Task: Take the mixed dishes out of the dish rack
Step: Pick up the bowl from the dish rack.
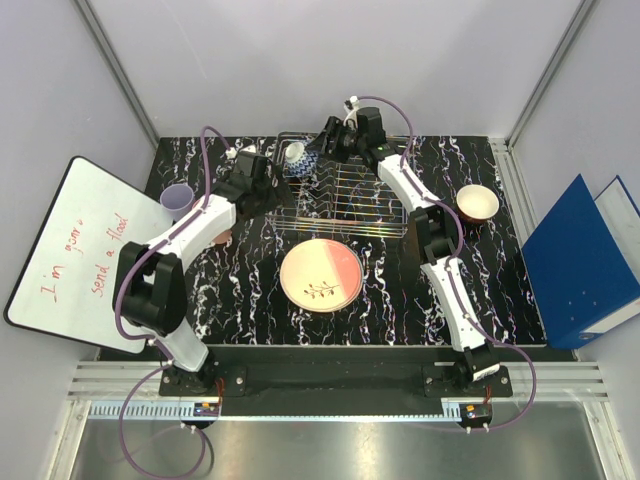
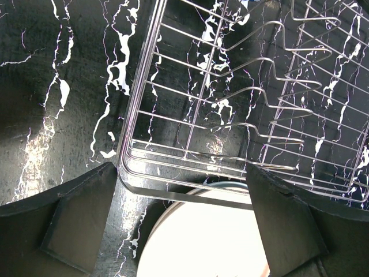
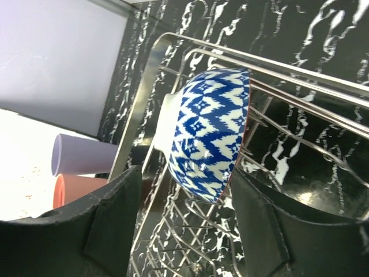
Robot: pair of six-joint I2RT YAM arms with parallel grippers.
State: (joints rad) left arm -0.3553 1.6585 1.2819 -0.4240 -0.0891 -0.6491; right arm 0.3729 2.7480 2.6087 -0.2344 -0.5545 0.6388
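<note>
The silver wire dish rack (image 1: 345, 200) stands at the table's back middle. A blue-white patterned bowl (image 1: 296, 153) stands on edge in its far left corner. My right gripper (image 1: 318, 150) is open there; in the right wrist view the bowl (image 3: 210, 133) sits between the open fingers, gripper (image 3: 184, 225). My left gripper (image 1: 272, 190) is open and empty over the rack's left end (image 2: 230, 104), gripper (image 2: 184, 231). The cream/pink plate (image 1: 320, 275) lies on the table in front of the rack; it also shows in the left wrist view (image 2: 202, 242). A cream and brown bowl (image 1: 477, 203) sits right of the rack.
A lavender cup (image 1: 177, 198) and a pink cup (image 1: 222, 236) lie left of the rack; both also show in the right wrist view, the lavender cup (image 3: 81, 154) above the pink one (image 3: 75, 187). A whiteboard (image 1: 75, 250) leans at the left. Blue binders (image 1: 580, 260) lie at the right.
</note>
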